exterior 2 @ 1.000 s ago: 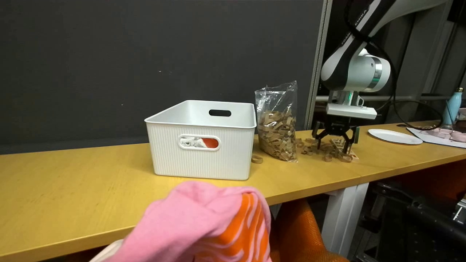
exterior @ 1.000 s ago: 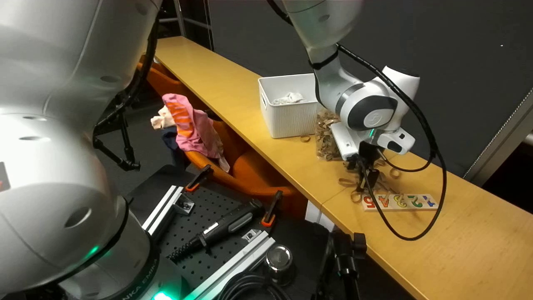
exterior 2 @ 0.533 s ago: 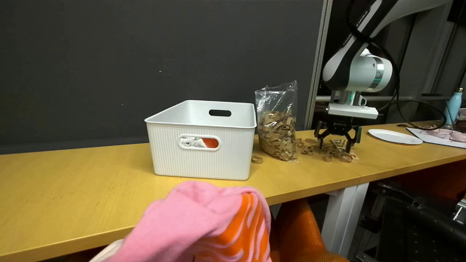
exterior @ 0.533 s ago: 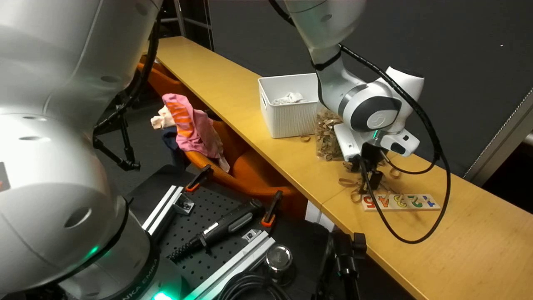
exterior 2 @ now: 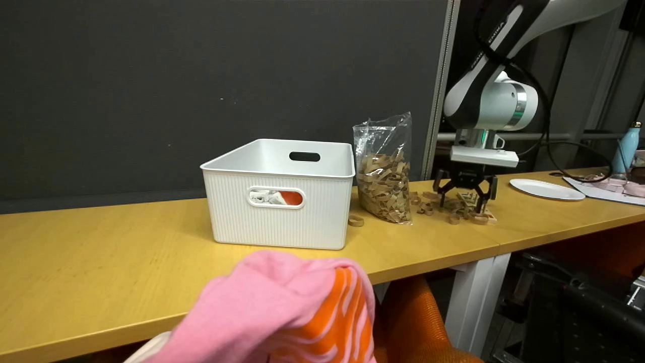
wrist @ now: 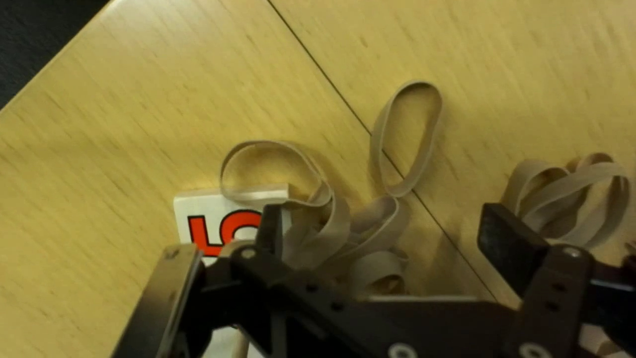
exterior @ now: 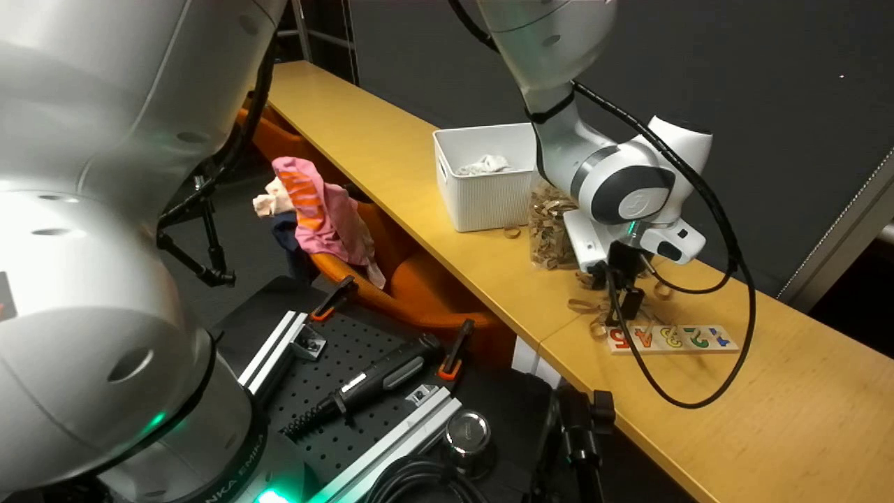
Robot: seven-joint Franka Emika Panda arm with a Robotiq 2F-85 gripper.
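My gripper (wrist: 385, 221) hangs low over the table with its jaws wide apart and nothing gripped. Between its fingers lies a heap of tan rubber bands (wrist: 320, 240). One finger (wrist: 271, 223) is over the end of a white number board (wrist: 181, 219) by a red 5; I cannot tell whether it touches the bands. The opposite finger (wrist: 509, 243) is beside a separate band cluster (wrist: 571, 191). A single loose band (wrist: 378, 144) lies ahead, across the table seam. In an exterior view the number board (exterior: 681, 347) shows several coloured digits and small pegs.
A white bin (exterior 2: 277, 212) holding cloth and a clear bag (exterior 2: 384, 186) of bands stand along the table. Past the gripper are a plate (exterior 2: 546, 189) and a blue bottle (exterior 2: 627, 148). My black cable (exterior: 749, 314) loops beside the hand. Pink cloth (exterior: 328, 209) drapes an orange chair.
The arm has shifted only slightly, first one way and then a little back and lower in an exterior view. The jaws have stayed apart. Bands and board look unmoved.
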